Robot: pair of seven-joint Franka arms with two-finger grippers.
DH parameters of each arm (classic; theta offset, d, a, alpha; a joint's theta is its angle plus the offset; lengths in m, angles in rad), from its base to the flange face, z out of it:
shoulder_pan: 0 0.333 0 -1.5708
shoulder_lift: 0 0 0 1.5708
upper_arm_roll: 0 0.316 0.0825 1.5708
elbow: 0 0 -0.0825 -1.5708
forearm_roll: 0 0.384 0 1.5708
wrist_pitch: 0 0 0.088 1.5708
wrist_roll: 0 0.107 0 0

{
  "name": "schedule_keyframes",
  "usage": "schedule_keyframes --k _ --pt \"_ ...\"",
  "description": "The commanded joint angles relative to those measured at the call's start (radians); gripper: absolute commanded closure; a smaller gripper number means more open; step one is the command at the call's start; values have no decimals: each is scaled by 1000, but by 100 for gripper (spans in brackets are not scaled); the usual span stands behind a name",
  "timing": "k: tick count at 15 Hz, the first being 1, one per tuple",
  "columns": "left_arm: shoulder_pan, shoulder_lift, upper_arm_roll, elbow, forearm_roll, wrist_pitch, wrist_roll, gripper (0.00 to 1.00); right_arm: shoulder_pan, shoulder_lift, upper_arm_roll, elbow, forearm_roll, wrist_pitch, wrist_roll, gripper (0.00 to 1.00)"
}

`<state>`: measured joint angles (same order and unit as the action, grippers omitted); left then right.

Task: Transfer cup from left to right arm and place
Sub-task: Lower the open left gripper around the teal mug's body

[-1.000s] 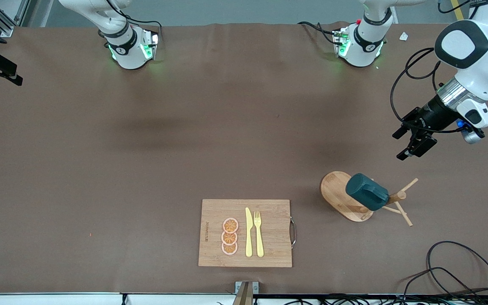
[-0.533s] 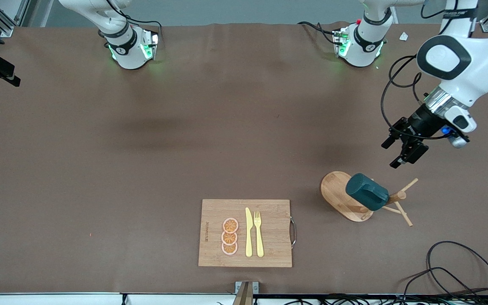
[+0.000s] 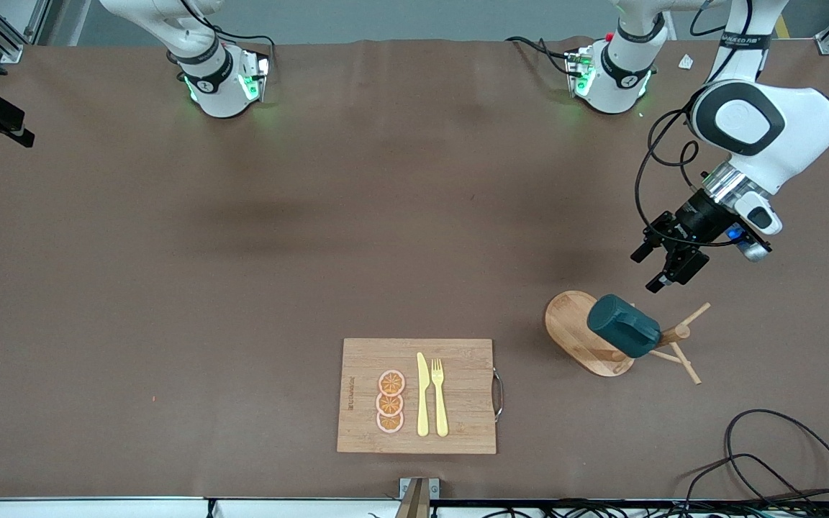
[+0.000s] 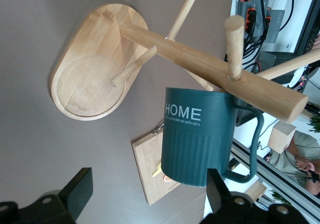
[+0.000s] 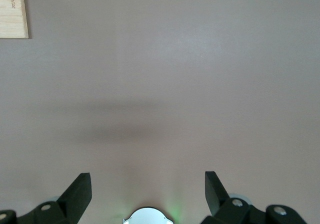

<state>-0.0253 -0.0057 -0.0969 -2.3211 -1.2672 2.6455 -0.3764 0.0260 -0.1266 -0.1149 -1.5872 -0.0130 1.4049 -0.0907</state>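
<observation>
The dark teal cup (image 3: 623,326) hangs by its handle on a peg of the wooden rack (image 3: 571,325) and tilts toward the right arm's end. In the left wrist view the cup (image 4: 197,134) shows white "HOME" lettering, and the rack's oval base (image 4: 90,79) lies under it. My left gripper (image 3: 646,270) hovers just off the cup and is open, with nothing between its fingers. In its own view the left gripper (image 4: 148,184) frames the cup's lower rim without touching it. My right gripper (image 5: 148,181) waits open over bare table near its own base.
A wooden cutting board (image 3: 458,417) with a metal handle lies near the table's front edge. It carries a yellow knife (image 3: 422,394), a yellow fork (image 3: 440,396) and orange slices (image 3: 391,401). Black cable (image 3: 781,460) loops at the front corner on the left arm's end.
The left arm has swung its open gripper down and toward the cup on the rack. The cup, the rack and the board have not moved.
</observation>
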Motion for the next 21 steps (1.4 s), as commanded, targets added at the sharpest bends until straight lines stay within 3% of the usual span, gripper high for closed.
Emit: schedule_keyframes --k 1,3,11,15,21 --pt "-2 26 -3 11 -143 14 129 0 -3 -21 1 -14 -2 -3 -3 0" --pt "-2 41 -3 22 -226 14 210 0 -3 -21 1 -14 -2 -3 -4 0" --pt "-2 121 -3 98 -311 14 270 0 -6 -19 1 -11 -10 9 -6 0" --pt "-10 141 -3 108 -460 14 414 0 -5 -19 4 -13 -12 9 -6 0" --pt "-15 165 -4 127 -535 13 508 0 -3 -19 8 -11 -13 11 -6 0"
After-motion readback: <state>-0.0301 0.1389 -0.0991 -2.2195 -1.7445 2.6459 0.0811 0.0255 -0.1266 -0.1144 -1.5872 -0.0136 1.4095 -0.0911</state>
